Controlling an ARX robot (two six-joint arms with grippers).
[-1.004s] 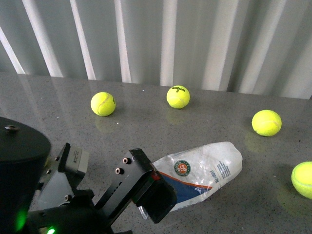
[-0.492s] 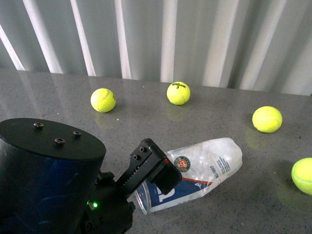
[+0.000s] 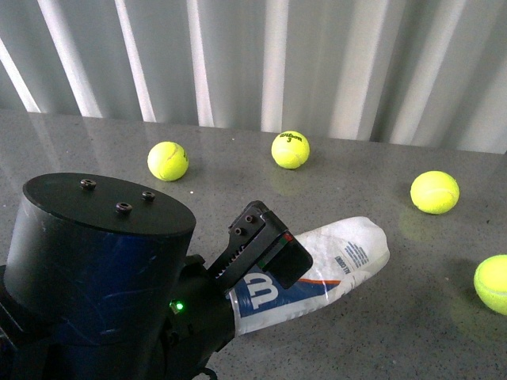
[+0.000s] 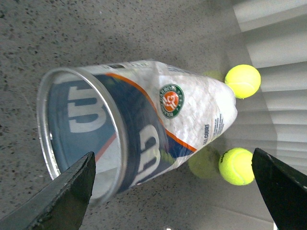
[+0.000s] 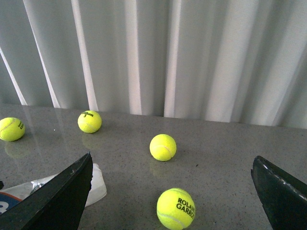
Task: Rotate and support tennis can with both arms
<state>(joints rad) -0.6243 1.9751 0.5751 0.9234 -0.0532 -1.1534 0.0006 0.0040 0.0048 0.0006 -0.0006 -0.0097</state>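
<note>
Can: the tennis can (image 3: pixel 333 265), a clear wrinkled plastic tube with a navy-blue band, lies on its side on the grey speckled tabletop (image 3: pixel 380 332), near centre.
Left gripper: the left gripper (image 4: pixel 172 158) is spread wide at the can's open mouth and grasps nothing.
Right gripper: the right gripper (image 5: pixel 171 158) is spread wide and empty.
In the way: the bulky black left arm housing (image 3: pixel 103 269) hides the can's mouth in the front view.
Around: yellow-green tennis balls lie far left (image 3: pixel 168 161), far centre (image 3: pixel 290 150), right (image 3: pixel 434 192) and at the near right edge (image 3: pixel 491 287).

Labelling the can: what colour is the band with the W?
Navy blue, on the tennis can; clearest in left wrist view.
</note>
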